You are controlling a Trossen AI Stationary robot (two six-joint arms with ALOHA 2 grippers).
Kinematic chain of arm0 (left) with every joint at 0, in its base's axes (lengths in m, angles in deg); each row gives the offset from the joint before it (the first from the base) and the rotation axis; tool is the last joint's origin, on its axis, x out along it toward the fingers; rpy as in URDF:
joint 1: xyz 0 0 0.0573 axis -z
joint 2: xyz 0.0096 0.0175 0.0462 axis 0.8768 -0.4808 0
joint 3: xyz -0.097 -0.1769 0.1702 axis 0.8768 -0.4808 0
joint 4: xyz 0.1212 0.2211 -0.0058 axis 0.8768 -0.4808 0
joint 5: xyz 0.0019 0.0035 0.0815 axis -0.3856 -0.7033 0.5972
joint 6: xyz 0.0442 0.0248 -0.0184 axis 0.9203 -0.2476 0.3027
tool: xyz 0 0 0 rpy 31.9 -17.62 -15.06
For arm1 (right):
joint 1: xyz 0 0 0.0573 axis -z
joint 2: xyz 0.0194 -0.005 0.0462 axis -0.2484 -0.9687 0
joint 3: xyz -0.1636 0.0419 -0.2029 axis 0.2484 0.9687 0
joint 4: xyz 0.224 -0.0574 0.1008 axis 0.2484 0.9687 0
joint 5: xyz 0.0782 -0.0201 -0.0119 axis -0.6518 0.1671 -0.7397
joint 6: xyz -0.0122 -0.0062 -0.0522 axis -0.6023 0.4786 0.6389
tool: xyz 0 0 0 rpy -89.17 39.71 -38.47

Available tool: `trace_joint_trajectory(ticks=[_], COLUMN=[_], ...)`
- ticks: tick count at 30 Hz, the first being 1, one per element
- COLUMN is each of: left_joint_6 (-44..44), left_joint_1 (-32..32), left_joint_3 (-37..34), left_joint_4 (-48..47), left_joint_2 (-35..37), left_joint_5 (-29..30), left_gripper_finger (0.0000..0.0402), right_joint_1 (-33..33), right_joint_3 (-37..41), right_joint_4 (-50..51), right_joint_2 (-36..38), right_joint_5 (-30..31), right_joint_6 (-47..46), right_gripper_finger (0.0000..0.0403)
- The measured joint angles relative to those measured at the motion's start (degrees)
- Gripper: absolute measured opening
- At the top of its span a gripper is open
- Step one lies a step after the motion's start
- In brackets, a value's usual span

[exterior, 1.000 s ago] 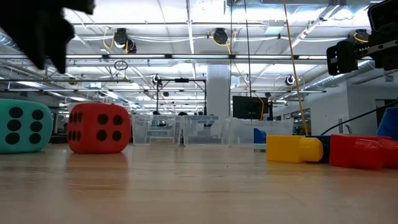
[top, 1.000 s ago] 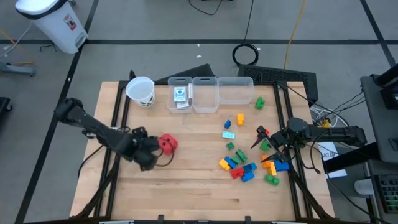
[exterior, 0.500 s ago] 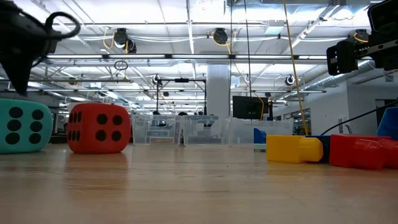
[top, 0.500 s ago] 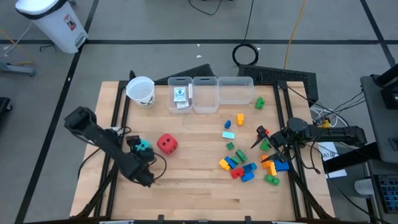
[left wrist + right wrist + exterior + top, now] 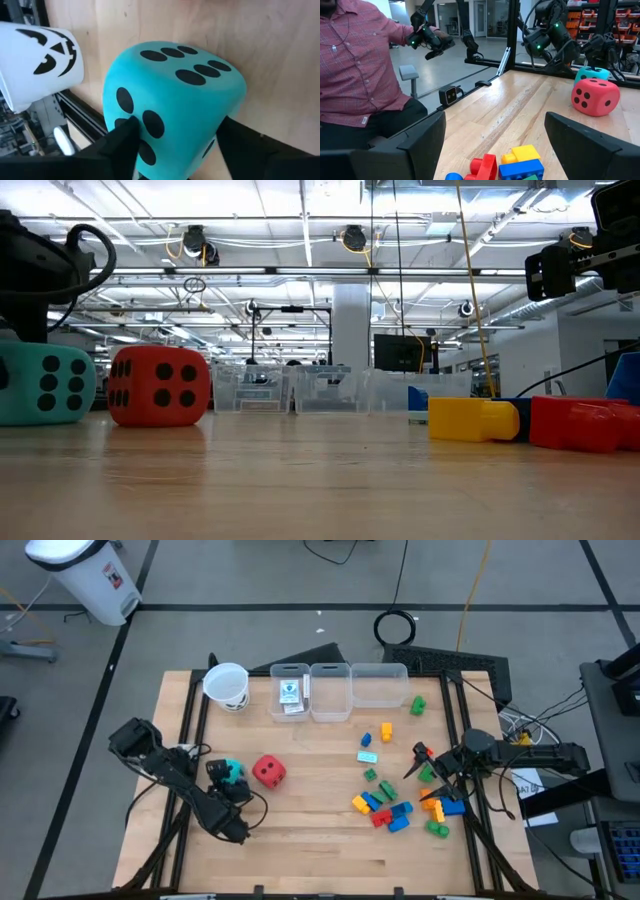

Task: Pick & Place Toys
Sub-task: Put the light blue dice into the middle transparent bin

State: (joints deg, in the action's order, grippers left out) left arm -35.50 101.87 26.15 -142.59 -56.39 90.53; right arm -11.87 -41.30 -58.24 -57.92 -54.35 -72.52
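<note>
The soft teal die (image 5: 231, 773) rests on the table's left half, beside the red die (image 5: 268, 771); both show in the low view, the teal die (image 5: 45, 383) and the red die (image 5: 160, 385). My left gripper (image 5: 220, 780) is down at the teal die (image 5: 170, 100), its fingers closing on two sides. My right gripper (image 5: 416, 762) hangs open and empty over the small coloured bricks (image 5: 385, 810) on the right. Two white card packs (image 5: 290, 695) lie in the left clear bin. My left gripper is closing its two fingers on the teal die, one toward a pip face (image 5: 145, 127) and one toward the opposite side (image 5: 220, 125). The fingers slant down from above. The die stands with its underside on the table.
A white paper cup (image 5: 227, 686) and three clear bins (image 5: 338, 690) stand along the far edge. A green brick (image 5: 417, 703) lies beside the right bin. A person in a red shirt (image 5: 355, 75) sits beyond the table in the right wrist view.
My left gripper has come down onto the teal die. The teal die has shifted and turned slightly toward the red die, still on the table.
</note>
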Motion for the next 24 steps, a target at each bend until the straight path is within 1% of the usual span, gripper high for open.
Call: trace_joint_trajectory(ticks=[2,8,13,16,18,20,24], left_joint_6=[-2.56,-3.81,-3.92,-3.11,-2.94,-2.93,-2.83], left_joint_1=[0.07,0.03,-0.54,-1.46,-1.89,-2.28,-3.59], left_joint_3=[-0.35,0.25,3.44,5.43,7.06,8.14,10.63], left_joint_4=[0.2,0.09,-2.59,-4.51,-5.63,-6.75,-6.56], left_joint_2=[-0.07,-0.13,-0.2,-0.24,-0.04,0.97,3.68], left_joint_5=[0.86,1.6,3.12,3.26,3.39,3.43,3.95], left_gripper_finger=[0.0221,0.0218,0.0188,0.016,0.0155,0.0143,0.0127], right_joint_1=[0.0,0.01,-0.01,0.01,0.01,0.01,0.01], right_joint_3=[0.0,0.0,0.0,0.01,0.01,0.01,0.0], right_joint_4=[-0.01,0.0,0.0,0.0,0.0,-0.01,-0.02], right_joint_2=[0.0,-0.01,-0.01,0.01,-0.01,0.0,0.01], right_joint_5=[-0.02,-0.01,0.0,-0.02,-0.01,-0.01,-0.02], right_joint_6=[-0.01,-0.01,-0.02,-0.02,0.0,-0.01,0.0], right_gripper_finger=[0.0315,0.0314,0.0315,0.0314,0.0314,0.0314,0.0315])
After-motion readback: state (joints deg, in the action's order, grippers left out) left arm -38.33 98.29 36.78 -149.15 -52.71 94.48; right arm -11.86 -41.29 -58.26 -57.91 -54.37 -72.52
